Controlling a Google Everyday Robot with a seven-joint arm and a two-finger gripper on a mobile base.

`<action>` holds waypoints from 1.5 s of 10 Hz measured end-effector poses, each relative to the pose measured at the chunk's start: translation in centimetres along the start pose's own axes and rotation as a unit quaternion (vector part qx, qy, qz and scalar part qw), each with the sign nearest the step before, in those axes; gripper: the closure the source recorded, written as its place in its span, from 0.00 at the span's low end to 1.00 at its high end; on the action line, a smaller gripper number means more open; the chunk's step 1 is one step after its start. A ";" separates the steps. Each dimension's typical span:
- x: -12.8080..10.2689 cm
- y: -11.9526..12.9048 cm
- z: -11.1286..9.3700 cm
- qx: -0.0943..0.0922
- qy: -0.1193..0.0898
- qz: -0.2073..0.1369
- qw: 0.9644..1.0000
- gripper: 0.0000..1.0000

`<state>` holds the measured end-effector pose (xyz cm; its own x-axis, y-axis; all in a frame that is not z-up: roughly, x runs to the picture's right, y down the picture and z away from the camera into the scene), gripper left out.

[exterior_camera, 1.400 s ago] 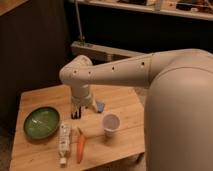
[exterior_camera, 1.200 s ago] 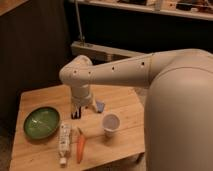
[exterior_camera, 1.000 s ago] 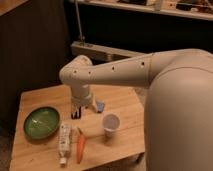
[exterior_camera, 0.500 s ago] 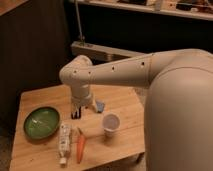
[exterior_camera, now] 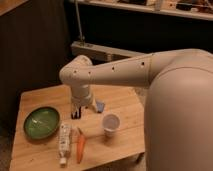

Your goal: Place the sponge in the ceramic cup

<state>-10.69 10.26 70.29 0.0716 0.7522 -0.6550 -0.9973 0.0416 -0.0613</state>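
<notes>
Sponge point(exterior_camera: 100, 106) — long axis unclear — sits beside raised gripper point(exterior_camera: 76, 114), its state unreadable.

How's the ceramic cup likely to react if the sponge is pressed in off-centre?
The ceramic cup stands upright, touching nothing, on the smooth wooden table, so it would probably slide before tipping. It looks small and empty, so likely light. The gripper is raised above the table beside the sponge, clear of the cup.
</notes>
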 end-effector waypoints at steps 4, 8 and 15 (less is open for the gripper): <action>0.0 0.0 0.0 0.000 0.000 0.000 1.000 0.35; -1.2 -1.9 -0.7 -0.006 -0.029 -0.008 1.000 0.35; -4.9 -5.0 -3.3 -0.012 -0.085 -0.045 0.995 0.35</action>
<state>-6.04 4.25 71.31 0.1553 0.8467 -0.5089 -0.9859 0.1002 -0.1341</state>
